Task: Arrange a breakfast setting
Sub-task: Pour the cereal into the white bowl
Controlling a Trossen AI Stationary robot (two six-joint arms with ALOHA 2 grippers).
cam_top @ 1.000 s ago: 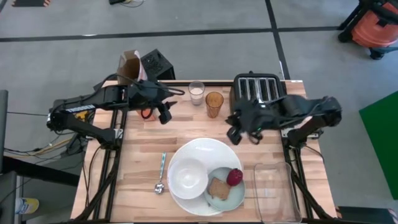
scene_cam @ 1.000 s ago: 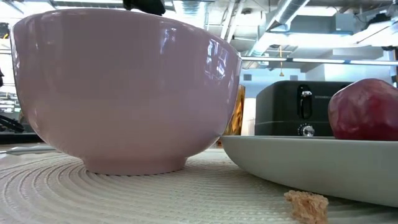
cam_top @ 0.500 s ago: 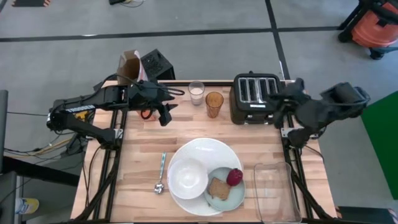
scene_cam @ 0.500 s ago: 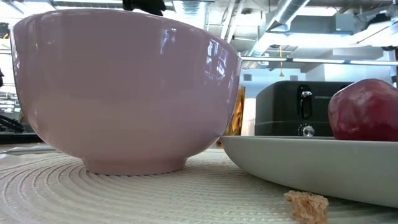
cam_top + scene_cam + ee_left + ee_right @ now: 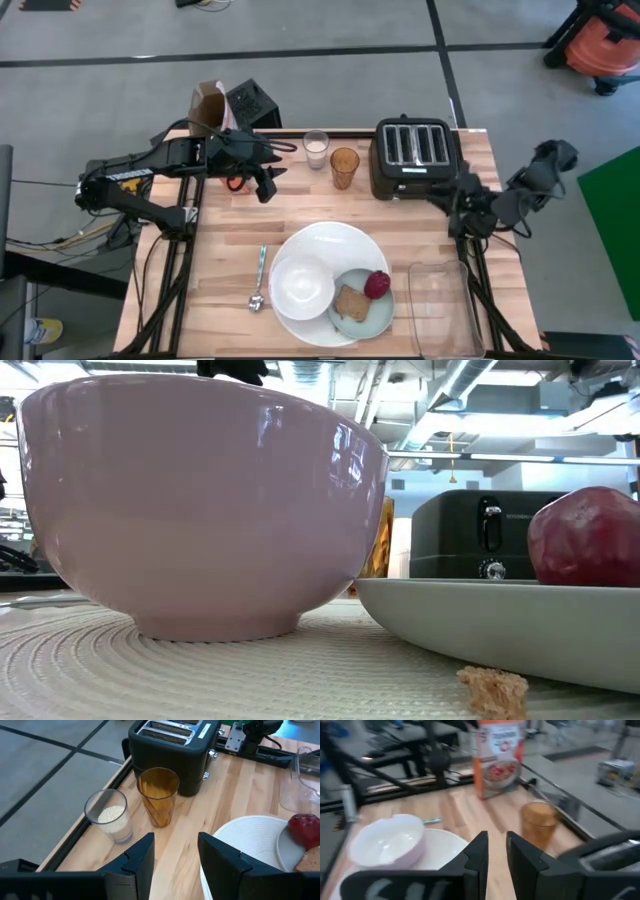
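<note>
The large white plate [image 5: 322, 241] lies near the table's front, with the white bowl [image 5: 302, 285] on its left part. On its right part lies the pale green small plate [image 5: 374, 313], which carries toast [image 5: 350, 302] and the red fruit [image 5: 377, 285]. The teal-handled spoon [image 5: 260, 276] lies left of the plate. The milk glass [image 5: 316, 150] and amber glass [image 5: 344, 167] stand at the back, and the cereal box [image 5: 209, 106] at the far left corner. My left gripper [image 5: 175, 854] hovers open left of the glasses. My right gripper [image 5: 497, 851] hangs at the right edge, open by a narrow gap.
A black toaster [image 5: 414, 157] stands at the far right, between the amber glass and my right arm. A clear rectangular container [image 5: 445, 310] sits at the near right corner. A crumb [image 5: 492, 688] lies on the large plate beside the small plate. Bare wood lies between the glasses and the plate.
My right gripper has pulled back from the spot in front of the toaster, first toward the far right corner, then down to the table's right edge, turning as it went. It carries nothing. The dishes have kept their places.
</note>
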